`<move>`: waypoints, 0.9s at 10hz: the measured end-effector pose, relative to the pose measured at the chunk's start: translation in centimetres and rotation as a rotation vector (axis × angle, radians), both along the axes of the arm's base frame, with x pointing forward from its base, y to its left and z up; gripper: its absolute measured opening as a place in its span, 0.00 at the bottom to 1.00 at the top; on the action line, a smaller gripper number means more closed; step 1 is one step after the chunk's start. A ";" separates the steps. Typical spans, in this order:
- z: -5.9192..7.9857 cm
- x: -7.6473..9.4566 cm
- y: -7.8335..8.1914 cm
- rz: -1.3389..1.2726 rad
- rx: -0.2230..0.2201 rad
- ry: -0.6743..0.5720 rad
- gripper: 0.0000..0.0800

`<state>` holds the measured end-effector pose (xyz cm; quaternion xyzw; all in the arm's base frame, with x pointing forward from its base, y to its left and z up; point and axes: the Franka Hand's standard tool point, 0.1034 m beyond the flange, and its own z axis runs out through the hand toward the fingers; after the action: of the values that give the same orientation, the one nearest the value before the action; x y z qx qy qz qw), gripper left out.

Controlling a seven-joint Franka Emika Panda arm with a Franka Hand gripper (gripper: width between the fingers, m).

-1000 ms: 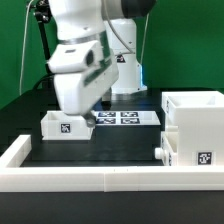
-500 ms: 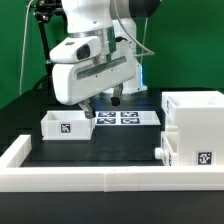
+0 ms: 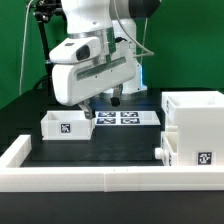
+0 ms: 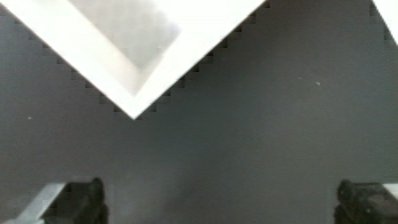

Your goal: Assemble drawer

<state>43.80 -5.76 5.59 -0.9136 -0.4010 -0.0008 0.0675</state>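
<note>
End effector (image 3: 101,101): fingers spread wide, nothing between them, hanging over the dark table (image 3: 120,140). Loose tray (image 3: 66,125) sits just beside the marker board (image 3: 122,117). Drawer case (image 3: 195,125) stands at the exterior view's right, knob (image 3: 160,152) facing out. I judge the white moulded plastic light, rigid and slick, so I'd pinch a thin tray wall.

The white Panda arm (image 3: 100,25) comes down from above, and its bulky wrist section sits slightly tilted. The end effector (image 3: 101,103) points downward and hangs in the air. Its two dark fingers (image 4: 71,200) are spread wide apart, with nothing held between them.
</note>
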 end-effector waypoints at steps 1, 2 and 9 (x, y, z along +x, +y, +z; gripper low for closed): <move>0.0 0.0 0.0 0.000 0.000 0.000 0.81; 0.0 0.0 0.0 0.000 0.000 0.000 0.81; 0.6 -1.0 -1.9 -0.343 -0.050 -0.058 0.81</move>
<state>42.82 -7.64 6.20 -0.9696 -0.2410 -0.0289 0.0321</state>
